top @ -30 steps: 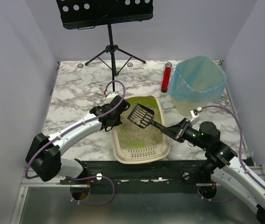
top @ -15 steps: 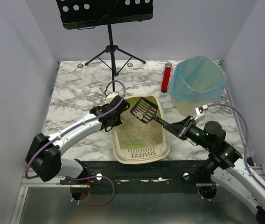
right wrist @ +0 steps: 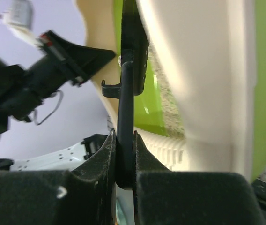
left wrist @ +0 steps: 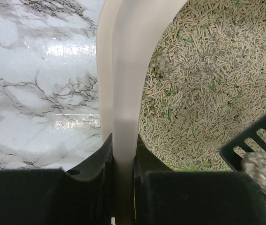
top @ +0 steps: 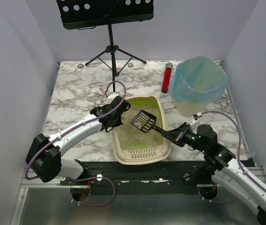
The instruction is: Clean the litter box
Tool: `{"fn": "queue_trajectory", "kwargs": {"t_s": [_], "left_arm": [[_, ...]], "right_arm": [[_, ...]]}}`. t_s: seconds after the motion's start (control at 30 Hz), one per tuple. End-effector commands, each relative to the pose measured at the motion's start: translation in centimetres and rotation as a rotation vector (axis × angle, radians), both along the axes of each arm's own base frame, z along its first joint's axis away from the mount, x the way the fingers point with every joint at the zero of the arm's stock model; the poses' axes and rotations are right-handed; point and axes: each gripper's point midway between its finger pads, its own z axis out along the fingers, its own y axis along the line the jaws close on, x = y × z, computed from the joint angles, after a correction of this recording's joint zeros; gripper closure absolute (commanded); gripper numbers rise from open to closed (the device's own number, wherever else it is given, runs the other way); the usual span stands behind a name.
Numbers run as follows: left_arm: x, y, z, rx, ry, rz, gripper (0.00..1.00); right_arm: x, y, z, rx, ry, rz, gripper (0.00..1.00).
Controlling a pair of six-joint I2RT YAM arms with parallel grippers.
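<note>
The beige litter box (top: 141, 154), green inside and filled with tan granules, sits at the table's near middle. My left gripper (top: 115, 119) is shut on its left rim (left wrist: 126, 70); the left wrist view shows the rim pinched between my fingers (left wrist: 123, 150). My right gripper (top: 178, 135) is shut on the handle (right wrist: 126, 103) of a black slotted scoop (top: 144, 121). The scoop head hangs over the granules in the box's middle. A grey clump (left wrist: 261, 169) lies on the scoop (left wrist: 252, 143). In the right wrist view the handle runs straight up from my gripper (right wrist: 125, 140), beside the box wall (right wrist: 203, 79).
A bin lined with a translucent blue bag (top: 198, 84) stands at the back right. A red cylinder (top: 167, 78) lies to the left of it. A black music stand (top: 110, 47) stands on its tripod at the back centre.
The scoop first rose toward the box's far end, then came back down and nearer, over the middle of the granules. The left gripper stayed on the rim.
</note>
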Motion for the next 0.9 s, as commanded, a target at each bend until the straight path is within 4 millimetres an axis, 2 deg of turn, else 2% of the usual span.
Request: {"fn": "queue_trajectory", "kwargs": {"t_s": [0.0, 0.03, 0.13, 0.27, 0.3, 0.33, 0.43, 0.5, 0.6, 0.63, 0.77, 0.83, 0.87], "left_arm": [[2.6, -2.9, 4.0, -0.182, -0.152, 0.005, 0.97], [2.6, -2.9, 4.1, -0.183, -0.153, 0.005, 0.97], [2.7, -3.0, 3.9, -0.184, -0.150, 0.003, 0.97], [2.6, -3.1, 3.7, -0.180, -0.143, 0.001, 0.97], [2.7, -3.1, 3.8, -0.181, -0.146, 0.003, 0.97], [2.7, -3.1, 3.8, -0.181, -0.146, 0.003, 0.97], [2.6, -3.0, 3.9, -0.182, -0.148, 0.001, 0.97], [2.6, -3.0, 4.0, -0.183, -0.151, 0.000, 0.97], [2.6, -3.1, 4.0, -0.185, -0.153, -0.003, 0.97], [2.6, -3.0, 4.0, -0.185, -0.154, -0.003, 0.97], [2.5, -3.2, 3.9, -0.190, -0.150, -0.009, 0.97], [2.6, -3.2, 3.8, -0.186, -0.148, -0.008, 0.97], [2.7, -3.2, 3.9, -0.189, -0.152, -0.008, 0.97]], "right_arm": [[0.6, -0.4, 6.6, 0.120, -0.157, -0.047, 0.99], [0.7, -0.6, 7.8, 0.127, -0.179, -0.056, 0.99], [0.6, -0.5, 8.0, 0.116, -0.177, -0.041, 0.99], [0.5, 0.6, 4.0, 0.107, -0.036, -0.013, 0.99], [0.1, 0.9, 1.9, 0.094, 0.016, 0.007, 0.99], [0.0, 1.1, 1.2, 0.102, 0.035, 0.010, 0.99], [0.2, 1.2, 1.3, 0.143, 0.033, 0.003, 0.99], [0.4, 1.1, 2.2, 0.146, -0.007, -0.004, 0.99], [0.8, 1.0, 4.7, 0.167, -0.069, -0.014, 0.99], [0.9, 1.0, 6.6, 0.191, -0.101, -0.014, 0.99], [1.5, 1.0, 10.4, 0.196, -0.166, -0.027, 0.99], [2.5, 0.2, 11.8, 0.201, -0.197, -0.092, 0.99], [2.8, -0.2, 13.3, 0.216, -0.220, -0.116, 0.99]]}}
